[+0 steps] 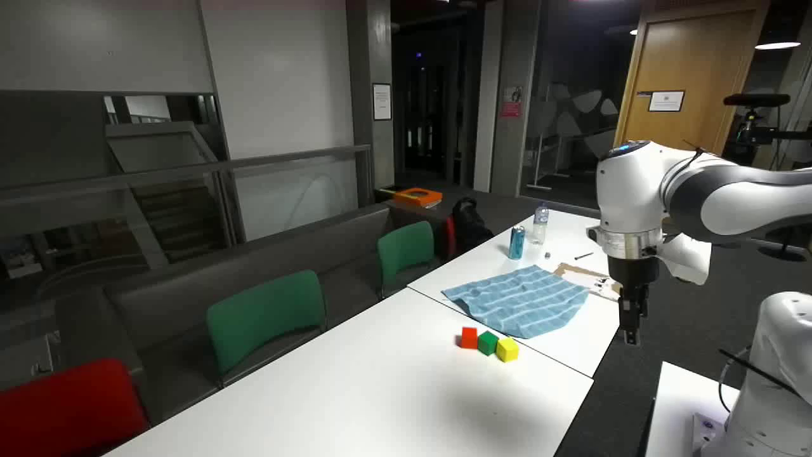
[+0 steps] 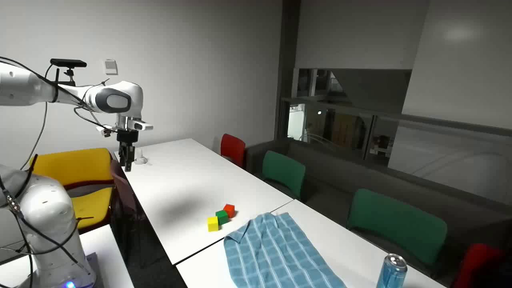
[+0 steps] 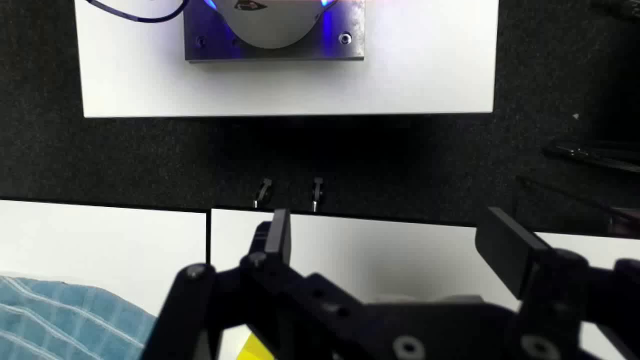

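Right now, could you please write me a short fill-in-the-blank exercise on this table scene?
The middle block, between the red block and the yellow block, is ____.
The cloth is ____ with pale lines.
The can stands ____ rather than lying on its side.
The gripper is not shut but ____.
Missing words: green; blue; upright; open.

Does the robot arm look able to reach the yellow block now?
Probably yes: the pincer is open and empty, and nothing stands over the yellow block, though the green block sits close on one side.
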You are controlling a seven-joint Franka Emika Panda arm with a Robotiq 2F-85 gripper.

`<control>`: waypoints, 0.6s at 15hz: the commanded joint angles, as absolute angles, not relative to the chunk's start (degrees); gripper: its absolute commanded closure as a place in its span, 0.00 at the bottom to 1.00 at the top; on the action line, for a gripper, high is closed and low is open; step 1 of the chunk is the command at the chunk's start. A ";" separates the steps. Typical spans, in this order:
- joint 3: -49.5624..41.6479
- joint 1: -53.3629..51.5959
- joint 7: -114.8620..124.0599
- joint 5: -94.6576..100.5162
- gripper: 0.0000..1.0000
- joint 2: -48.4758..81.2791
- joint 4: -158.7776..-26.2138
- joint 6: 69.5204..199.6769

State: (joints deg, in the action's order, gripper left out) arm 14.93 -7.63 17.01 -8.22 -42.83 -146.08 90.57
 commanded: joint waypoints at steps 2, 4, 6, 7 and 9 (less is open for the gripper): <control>14.90 -7.65 17.01 -8.18 0.00 -42.81 -146.01 90.51; 14.61 -7.48 16.59 -7.87 0.00 -42.69 -145.79 90.80; 14.57 -6.69 16.04 -5.70 0.00 -42.32 -145.28 91.99; 14.74 -6.26 15.72 -3.72 0.00 -42.12 -145.00 92.91; 14.59 -5.49 13.22 2.93 0.00 -40.72 -144.12 95.88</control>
State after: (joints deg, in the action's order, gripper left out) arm 14.89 -7.19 16.44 -3.74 -42.76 -145.94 92.82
